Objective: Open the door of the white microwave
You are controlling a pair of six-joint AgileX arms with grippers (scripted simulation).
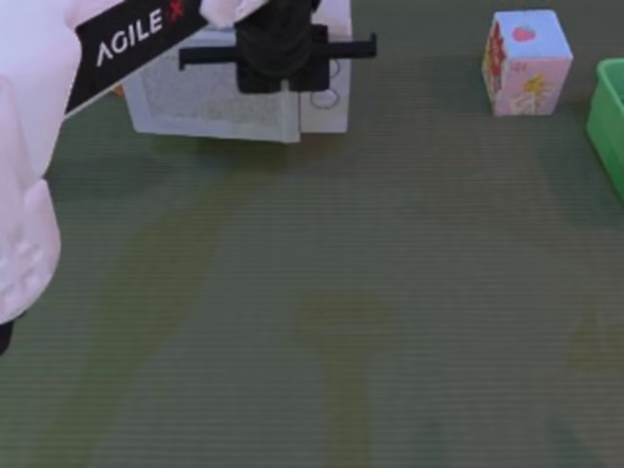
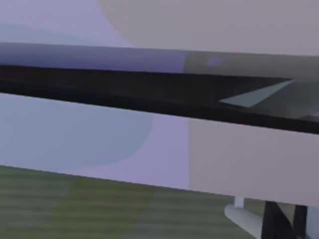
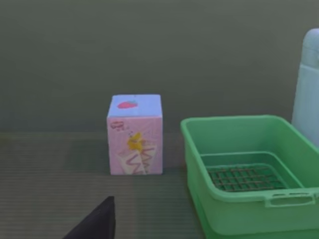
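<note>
White microwave [image 1: 327,97]: far left of the table, long axis running left–right, front face turned toward the near side.
Door [image 1: 210,102]: flat panel with grey mesh window filling most of the front, lying nearly flush with the body; its right edge ends just left of the knob panel.
Knob panel: narrow strip at the microwave's right end, one round knob showing below the gripper.
Left gripper [image 1: 278,49]: black, over the microwave's top front edge above the door's right edge; whether its fingers are spread or closed, or have hold of anything, cannot be told.
Left arm [image 1: 136,39]: white, reaches in from the left edge, covering the microwave's far left corner.
Left wrist view: pale panels crossed by a dark band, green table below.
Open room: bare green table [image 1: 341,322] across the whole near side in front of the door.
Carton [image 1: 526,60]: pastel, strawberry picture, far right, well apart from the microwave.
Green basket [image 3: 239,149]: at the right edge, just beside the carton.
Right gripper [image 3: 97,224]: one dark fingertip visible in its wrist view; opening cannot be told.
</note>
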